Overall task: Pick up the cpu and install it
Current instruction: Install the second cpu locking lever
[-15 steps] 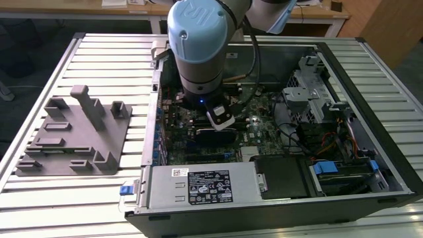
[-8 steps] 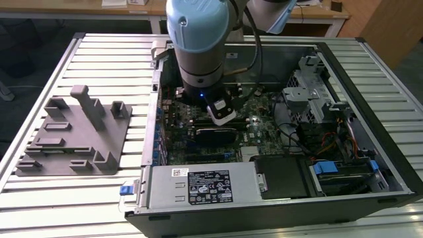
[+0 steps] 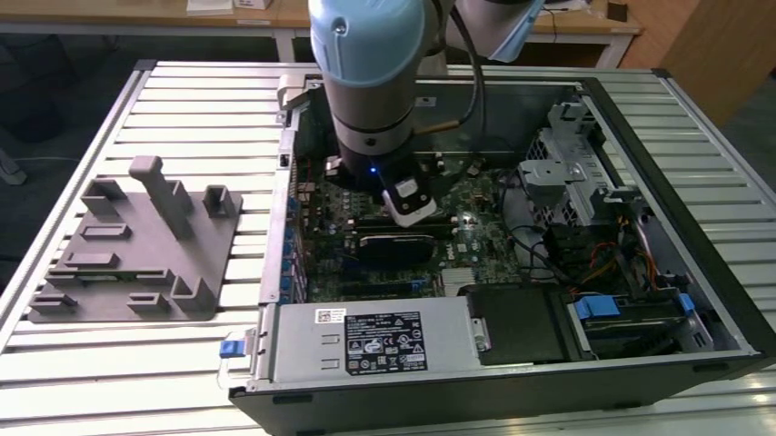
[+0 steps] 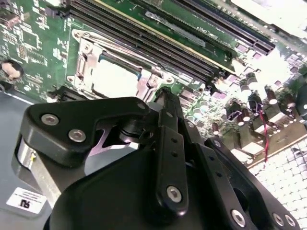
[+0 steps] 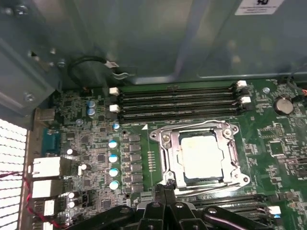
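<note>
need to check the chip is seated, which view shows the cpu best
The first wrist view: the cpu faces the camera square-on, its pale top lying whole inside the socket frame. The second wrist view catches it at a slant, beyond the gripper. In the exterior view the arm stands over that spot.

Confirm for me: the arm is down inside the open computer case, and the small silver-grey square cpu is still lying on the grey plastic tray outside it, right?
Not quite. The arm is inside the open computer case, but the small silver-grey square cpu sits in the metal socket frame on the green motherboard, as the first wrist view shows, not on the grey plastic tray.
</note>
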Robot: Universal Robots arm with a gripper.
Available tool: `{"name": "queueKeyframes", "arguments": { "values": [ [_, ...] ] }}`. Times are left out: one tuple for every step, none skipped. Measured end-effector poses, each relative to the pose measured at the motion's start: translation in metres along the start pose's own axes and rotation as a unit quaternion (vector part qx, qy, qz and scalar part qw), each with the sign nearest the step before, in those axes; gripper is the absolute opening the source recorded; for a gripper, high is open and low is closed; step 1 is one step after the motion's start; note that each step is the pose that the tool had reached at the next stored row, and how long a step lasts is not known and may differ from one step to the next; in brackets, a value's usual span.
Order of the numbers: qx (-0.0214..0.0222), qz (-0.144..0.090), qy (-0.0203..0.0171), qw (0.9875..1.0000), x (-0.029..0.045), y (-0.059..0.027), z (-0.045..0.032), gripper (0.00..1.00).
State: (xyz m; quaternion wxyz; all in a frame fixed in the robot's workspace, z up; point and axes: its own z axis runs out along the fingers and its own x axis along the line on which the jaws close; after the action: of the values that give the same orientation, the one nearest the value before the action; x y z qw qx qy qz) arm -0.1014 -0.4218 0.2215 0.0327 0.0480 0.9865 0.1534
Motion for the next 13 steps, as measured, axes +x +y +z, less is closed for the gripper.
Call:
{"name": "queueKeyframes", "arguments": {
  "values": [
    [0.0016, 0.002, -0.0009, 1.0, -0.0009, 0.0005, 0.0002, 0.11],
    [0.0036, 0.004, -0.0017, 1.0, -0.0019, 0.001, 0.0004, 0.11],
    [0.0058, 0.006, -0.0026, 1.0, -0.0028, 0.0015, 0.0006, 0.11],
    [0.0081, 0.008, -0.0035, 0.9999, -0.0037, 0.002, 0.0008, 0.11],
    [0.0097, 0.01, -0.0043, 0.9999, -0.0046, 0.0027, 0.0011, 0.11],
    [0.0103, 0.012, -0.005, 0.9999, -0.0056, 0.0037, 0.0015, 0.11],
    [0.011, 0.014, -0.0056, 0.9998, -0.0066, 0.0046, 0.0018, 0.11],
    [0.0116, 0.016, -0.0062, 0.9998, -0.0075, 0.0057, 0.0022, 0.11],
    [0.0123, 0.017, -0.0068, 0.9998, -0.0084, 0.007, 0.0026, 0.11],
    [0.0129, 0.018, -0.0072, 0.9997, -0.0092, 0.0082, 0.0031, 0.11],
    [0.0135, 0.019, -0.0076, 0.9997, -0.0099, 0.0096, 0.0036, 0.11],
    [0.0142, 0.02, -0.0079, 0.9997, -0.0106, 0.011, 0.004, 0.11],
    [0.0149, 0.021, -0.0081, 0.9996, -0.0112, 0.0126, 0.0046, 0.11]
  ]
}}
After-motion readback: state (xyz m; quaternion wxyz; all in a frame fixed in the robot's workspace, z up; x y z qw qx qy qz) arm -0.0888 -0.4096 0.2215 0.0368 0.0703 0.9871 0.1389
